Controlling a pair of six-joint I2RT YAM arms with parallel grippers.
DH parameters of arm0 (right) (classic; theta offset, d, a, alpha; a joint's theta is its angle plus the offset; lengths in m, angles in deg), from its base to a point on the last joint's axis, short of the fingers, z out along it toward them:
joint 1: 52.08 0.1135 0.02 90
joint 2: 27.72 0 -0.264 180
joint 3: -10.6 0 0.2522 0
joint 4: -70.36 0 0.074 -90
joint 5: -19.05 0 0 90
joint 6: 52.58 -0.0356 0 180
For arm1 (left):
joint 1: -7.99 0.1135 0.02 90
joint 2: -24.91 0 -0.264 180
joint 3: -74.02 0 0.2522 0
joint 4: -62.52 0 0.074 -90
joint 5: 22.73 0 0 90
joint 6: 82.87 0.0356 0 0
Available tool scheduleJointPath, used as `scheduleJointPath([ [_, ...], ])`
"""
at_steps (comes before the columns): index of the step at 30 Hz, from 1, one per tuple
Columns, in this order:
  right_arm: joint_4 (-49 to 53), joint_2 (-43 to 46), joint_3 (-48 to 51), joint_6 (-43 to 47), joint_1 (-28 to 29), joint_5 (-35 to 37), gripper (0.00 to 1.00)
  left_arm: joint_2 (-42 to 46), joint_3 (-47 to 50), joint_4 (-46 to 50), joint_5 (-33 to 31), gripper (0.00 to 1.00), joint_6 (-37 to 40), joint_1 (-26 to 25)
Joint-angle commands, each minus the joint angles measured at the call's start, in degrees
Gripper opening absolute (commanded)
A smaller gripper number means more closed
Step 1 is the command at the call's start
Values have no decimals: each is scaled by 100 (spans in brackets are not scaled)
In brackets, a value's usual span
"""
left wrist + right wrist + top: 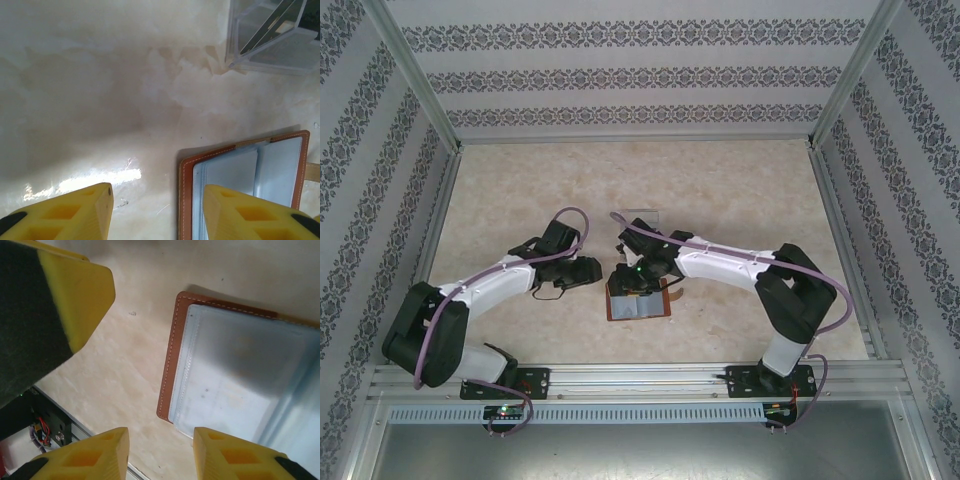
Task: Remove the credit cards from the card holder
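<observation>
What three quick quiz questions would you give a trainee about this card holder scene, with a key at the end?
1. True or false: the card holder lies folded shut.
2. In the left wrist view, what sits beyond the card holder? A) a clear plastic tray B) a mug C) a roll of tape
3. Fill in: the fingers of both the left gripper and the right gripper stand ____.

Key: 1 false, it lies open with the bluish-grey lining up; 2 A; 3 open.

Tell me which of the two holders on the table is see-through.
The tray: clear plastic, with the table showing through its walls. The wallet is opaque brown leather, lying open with blue-grey lining.
</observation>
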Motion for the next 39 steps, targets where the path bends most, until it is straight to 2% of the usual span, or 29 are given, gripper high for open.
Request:
scheduleJointPath([
  [1,43,-247,-271,-132,149,-82,39,255,191,-131,-139,51,-58,48],
  [10,96,-683,-580,-204,339,-1,40,736,367,280,-536,51,130,87],
  [18,171,-867,-622,-186,363,188,40,1103,450,448,-645,51,197,90],
  [39,953,-899,-638,112,372,886,40,909,409,350,-520,51,187,96],
])
